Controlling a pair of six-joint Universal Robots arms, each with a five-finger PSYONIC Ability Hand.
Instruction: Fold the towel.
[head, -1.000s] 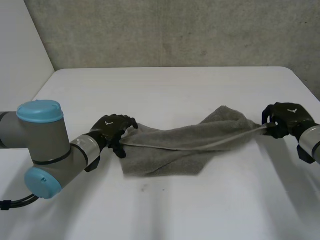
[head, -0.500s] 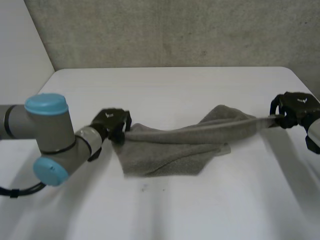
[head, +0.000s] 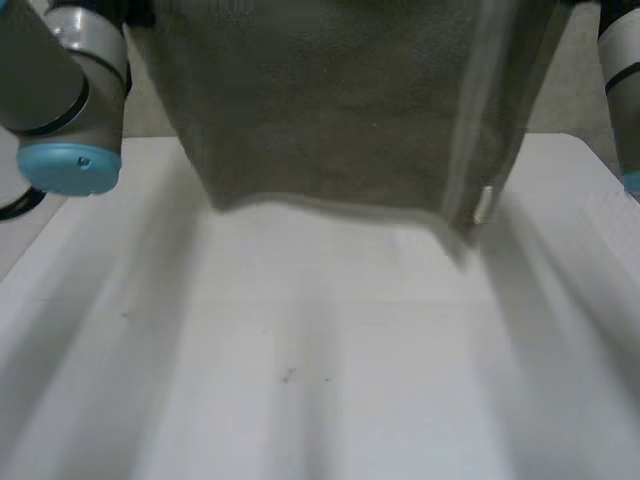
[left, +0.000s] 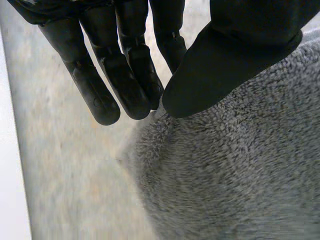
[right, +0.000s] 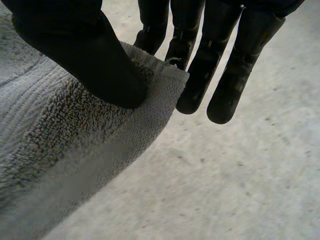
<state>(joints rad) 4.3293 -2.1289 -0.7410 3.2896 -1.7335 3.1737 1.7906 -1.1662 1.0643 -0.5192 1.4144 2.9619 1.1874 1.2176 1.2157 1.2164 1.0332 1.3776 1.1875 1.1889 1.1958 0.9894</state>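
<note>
Since half a second ago the towel (head: 340, 110) has gone from lying stretched across the counter (head: 300, 380) to hanging clear above it, raised by both arms. Seen from the head camera, it now hangs as a flat sheet between the left arm (head: 60, 90) and the right arm (head: 625, 60). Its lower edge is free over the bare counter and a small label (head: 482, 203) dangles at the lower corner on the right arm's side. Lifting it this way most likely lets its own weight pull out the bunching, so that it can be laid down flat for a fold.

At the left wrist, the left hand (left: 125, 75) pinches a corner of the towel (left: 240, 175) between the thumb and the straight fingers (left: 92, 95), and the cloth falls away beneath the thumb.

At the right wrist, the right hand (right: 210, 60) holds the opposite top corner the same way. The thumb presses the hemmed edge of the towel (right: 60, 150) against the fingers (right: 235, 75). Only a little cloth sits inside either pinch, so I judge a slip to be the main risk while the towel hangs.
</note>
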